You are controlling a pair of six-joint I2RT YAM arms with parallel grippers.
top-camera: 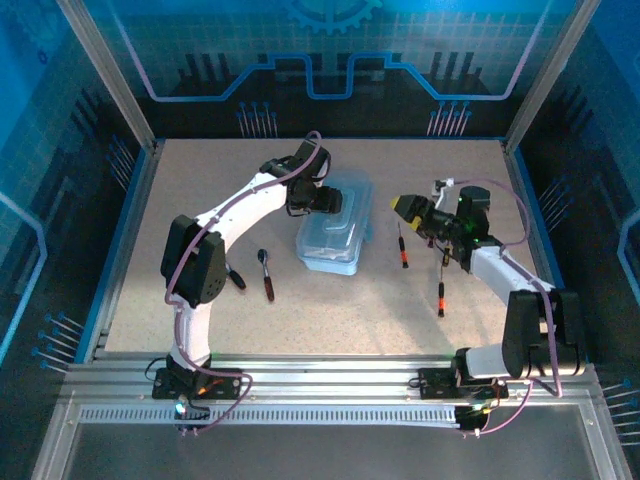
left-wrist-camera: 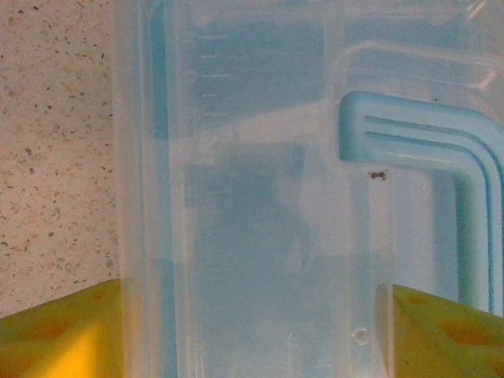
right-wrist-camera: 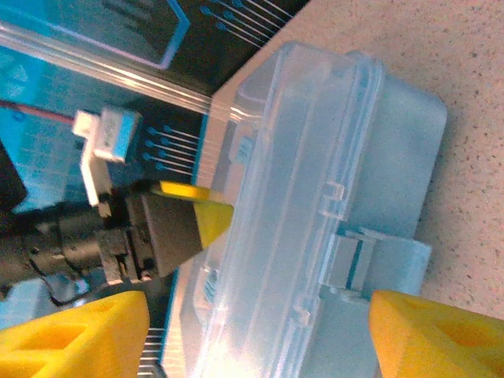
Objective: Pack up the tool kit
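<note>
While speckled table (top-camera: 228, 313) sits inside blue-lit walls (top-camera: 330, 50), left fingers (left-wrist-camera: 63, 331) grip tool kit (top-camera: 340, 235) lid, right fingers (right-wrist-camera: 71, 339) spread nearby.

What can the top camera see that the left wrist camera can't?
From the top you see both arms, the right gripper, two screwdrivers and a ratchet lying loose. The left wrist view adds a close look at the blue handle and the yellow fingertips. Both show the tool kit case, the speckled table and the left gripper gripping the case's lid.
</note>
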